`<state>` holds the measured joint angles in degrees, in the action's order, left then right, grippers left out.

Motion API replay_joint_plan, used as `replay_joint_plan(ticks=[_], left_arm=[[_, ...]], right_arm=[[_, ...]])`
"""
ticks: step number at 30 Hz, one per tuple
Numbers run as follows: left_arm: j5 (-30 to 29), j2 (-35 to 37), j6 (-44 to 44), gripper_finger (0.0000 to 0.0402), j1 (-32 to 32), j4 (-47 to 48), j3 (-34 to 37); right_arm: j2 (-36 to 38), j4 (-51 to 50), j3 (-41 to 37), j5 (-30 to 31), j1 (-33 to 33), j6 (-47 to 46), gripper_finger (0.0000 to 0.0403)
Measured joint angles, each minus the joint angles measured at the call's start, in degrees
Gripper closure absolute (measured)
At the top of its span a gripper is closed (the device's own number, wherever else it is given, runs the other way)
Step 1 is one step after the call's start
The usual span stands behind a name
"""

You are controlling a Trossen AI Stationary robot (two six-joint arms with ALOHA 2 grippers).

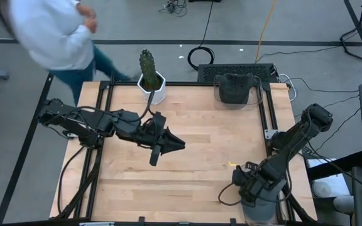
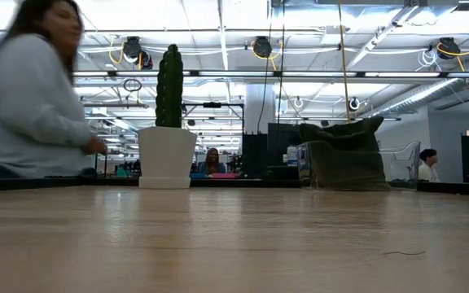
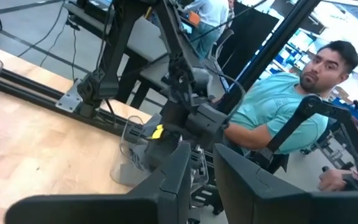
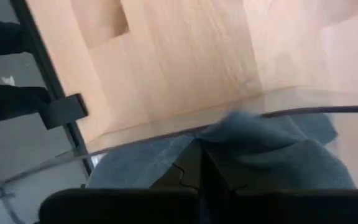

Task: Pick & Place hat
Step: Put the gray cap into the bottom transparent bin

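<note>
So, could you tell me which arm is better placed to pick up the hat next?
Right, probably. The right gripper is down inside the clear bin, fingers closed around blue fabric. The left gripper hangs mid-table.

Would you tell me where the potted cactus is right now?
In the high view, the potted cactus stands at the table's far edge, left of centre, just beyond the left gripper.
</note>
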<state>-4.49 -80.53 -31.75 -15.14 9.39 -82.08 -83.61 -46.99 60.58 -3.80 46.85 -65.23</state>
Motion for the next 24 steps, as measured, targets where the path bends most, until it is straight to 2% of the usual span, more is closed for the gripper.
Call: replay_joint_plan(ticks=[7,15,21,24], left_arm=[[0.4,0.0,-0.5,0.0325,0.0,0.4,0.0],[0.0,0.0,-3.3,0.0325,0.0,0.3,0.0],[-0.5,0.0,-4.8,0.0325,0.0,0.0,0.0],[-0.9,0.0,-5.5,0.0325,0.0,0.0,0.0]], right_arm=[[-0.1,4.9,-5.4,-3.2,0.0,-2.9,0.0403],[0.3,6.0,-6.2,-3.8,0.0,-0.8,0.0403],[5.8,5.9,-6.1,-5.4,0.2,-0.1,0.0403],[9.7,5.7,-6.0,-4.3,0.2,0.6,0.0403]])
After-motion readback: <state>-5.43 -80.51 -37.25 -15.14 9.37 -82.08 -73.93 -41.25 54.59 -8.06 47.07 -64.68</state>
